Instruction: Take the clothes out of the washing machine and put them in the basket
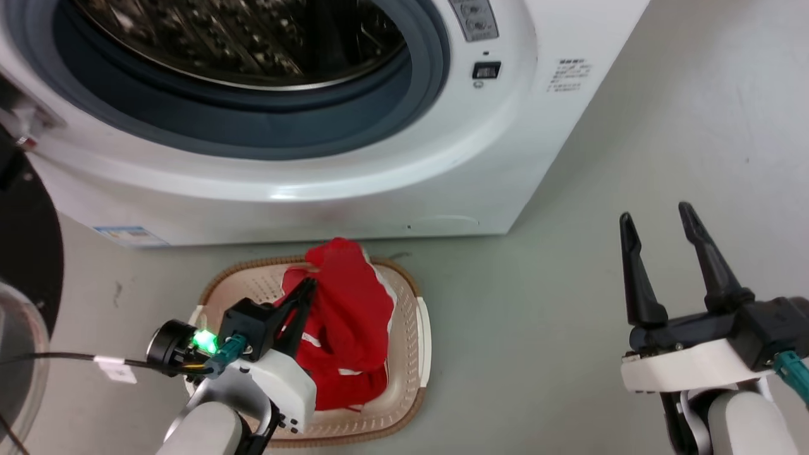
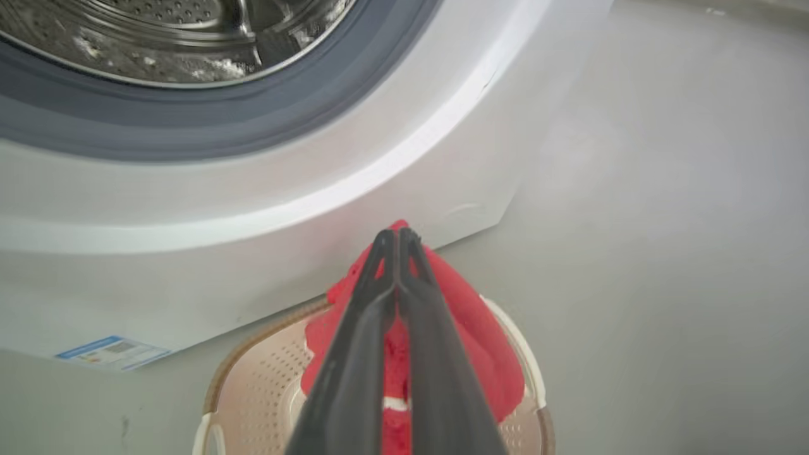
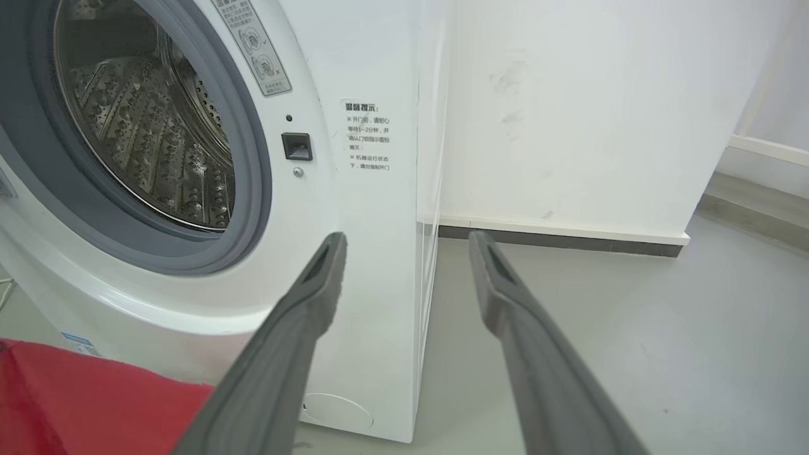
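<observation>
The left gripper clamped shut on bright red white-trimmed clothes over a cream perforated basket (brown-rimmed); right gripper gaped empty.

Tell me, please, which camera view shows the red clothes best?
The head view: the clothes sit heaped in the basket, mostly visible. In the left wrist view the left gripper's shut fingers cover their middle; the right wrist view catches just one red corner.

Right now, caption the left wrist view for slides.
Left gripper shut on the clothes over the basket, by the washing machine.
</observation>
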Robot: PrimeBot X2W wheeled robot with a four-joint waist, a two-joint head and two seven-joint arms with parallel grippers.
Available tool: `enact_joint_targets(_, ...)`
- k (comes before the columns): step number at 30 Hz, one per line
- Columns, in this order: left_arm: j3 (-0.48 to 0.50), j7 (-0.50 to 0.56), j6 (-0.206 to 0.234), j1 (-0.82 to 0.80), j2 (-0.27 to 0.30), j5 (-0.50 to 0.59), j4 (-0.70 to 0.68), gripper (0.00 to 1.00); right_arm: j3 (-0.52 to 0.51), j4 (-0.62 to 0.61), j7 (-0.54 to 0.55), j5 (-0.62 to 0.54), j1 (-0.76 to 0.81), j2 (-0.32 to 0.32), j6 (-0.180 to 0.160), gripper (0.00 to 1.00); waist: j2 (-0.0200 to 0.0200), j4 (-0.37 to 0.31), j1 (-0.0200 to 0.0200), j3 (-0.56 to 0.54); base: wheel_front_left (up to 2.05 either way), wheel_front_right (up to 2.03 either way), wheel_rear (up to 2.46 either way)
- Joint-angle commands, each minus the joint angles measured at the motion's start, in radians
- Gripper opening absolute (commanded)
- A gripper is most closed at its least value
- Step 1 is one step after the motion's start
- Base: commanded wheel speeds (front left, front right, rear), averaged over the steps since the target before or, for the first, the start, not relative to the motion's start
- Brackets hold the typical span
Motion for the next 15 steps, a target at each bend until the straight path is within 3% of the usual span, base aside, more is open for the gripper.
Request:
enact_joint_targets(1,-0.007,-0.01,-0.007,-0.033,0.003,0.011,0.033,0.0,-0.005,-0.007,-0.002,0.002,-0.029,0.001,-0.001,1.0,-0.0001,-0.021,-0.0001,0.077,0.0,0.0,0.0)
enact_joint_targets(8,-0.026,-0.038,-0.044,-0.127,-0.03,0.008,0.233,0.0,-0.017,-0.026,-0.002,0.012,-0.1,0.001,-0.001,1.0,-0.0001,-0.042,-0.0001,0.211,0.0,0.0,0.0)
enact_joint_targets(15,-0.056,-0.065,-0.082,-0.273,-0.08,0.014,0.525,0.0,-0.03,-0.045,-0.002,0.023,-0.166,0.001,-0.001,1.0,-0.0001,-0.065,-0.0001,0.338,0.0,0.0,0.0)
